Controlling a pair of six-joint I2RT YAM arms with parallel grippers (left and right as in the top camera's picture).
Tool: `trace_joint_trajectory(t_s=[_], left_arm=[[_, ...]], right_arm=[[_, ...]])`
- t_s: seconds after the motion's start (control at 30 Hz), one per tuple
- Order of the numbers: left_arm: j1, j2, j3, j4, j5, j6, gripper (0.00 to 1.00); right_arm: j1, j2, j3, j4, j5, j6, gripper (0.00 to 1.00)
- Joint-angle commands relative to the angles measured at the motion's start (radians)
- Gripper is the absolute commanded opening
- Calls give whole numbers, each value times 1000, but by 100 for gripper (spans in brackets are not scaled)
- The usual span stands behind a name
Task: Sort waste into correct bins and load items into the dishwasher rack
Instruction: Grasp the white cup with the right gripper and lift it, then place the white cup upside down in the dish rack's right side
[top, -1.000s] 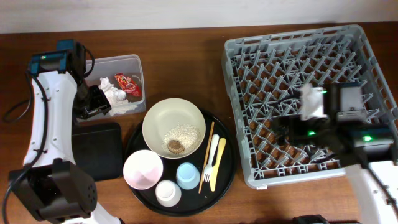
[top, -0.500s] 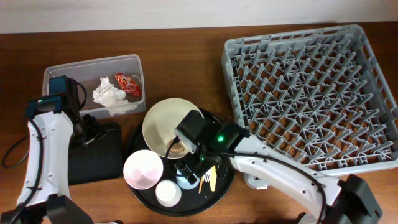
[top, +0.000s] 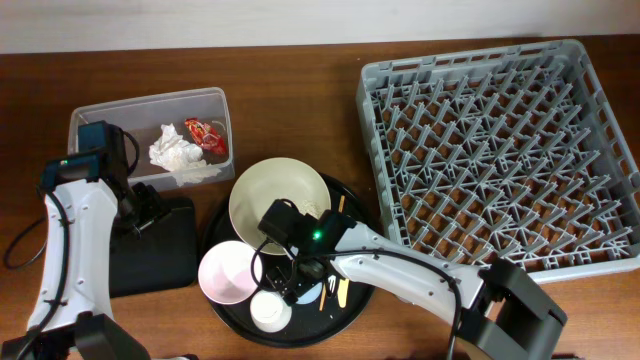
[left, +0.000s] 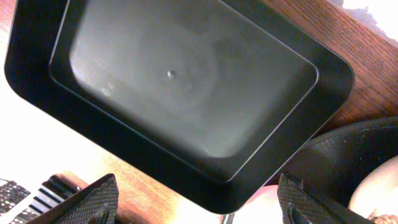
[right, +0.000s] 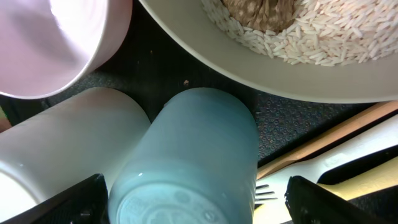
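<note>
1. Your right gripper (right: 196, 202) hangs spread open and empty.
2. The light blue cup (right: 186, 155) stands upside down just beside the large cream bowl (top: 255, 190), on its robot-ward side, straight between those jaws.
3. The left gripper (left: 199, 199), also open, sits well left of the bowl.

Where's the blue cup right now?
Right wrist view, centre: the blue cup sits on the round tray between the white cup and fork, cream bowl just above.

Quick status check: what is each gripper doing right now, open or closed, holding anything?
Left gripper: open, empty, above the black tray.
Right gripper: open, over the blue cup, not closed on it.
</note>
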Motion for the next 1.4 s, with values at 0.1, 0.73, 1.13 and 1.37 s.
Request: trace_joint_trajectory(t_s=[0.1,0.73,1.13,1.37], left_arm=[[2,-16,-6,3,7,-10,82],[2,-16,-6,3,7,-10,82],[2,-16,-6,2,8,-10,82],[2,-16,-6,3,7,-10,82]], right_arm=[[10,39,-6,-3,11,9,79],[-280,-314,205,-280,179,-35,32],[-1594,-39,438,-316,211,-213,28],[-1609,60,436,-363,166,-213,28]])
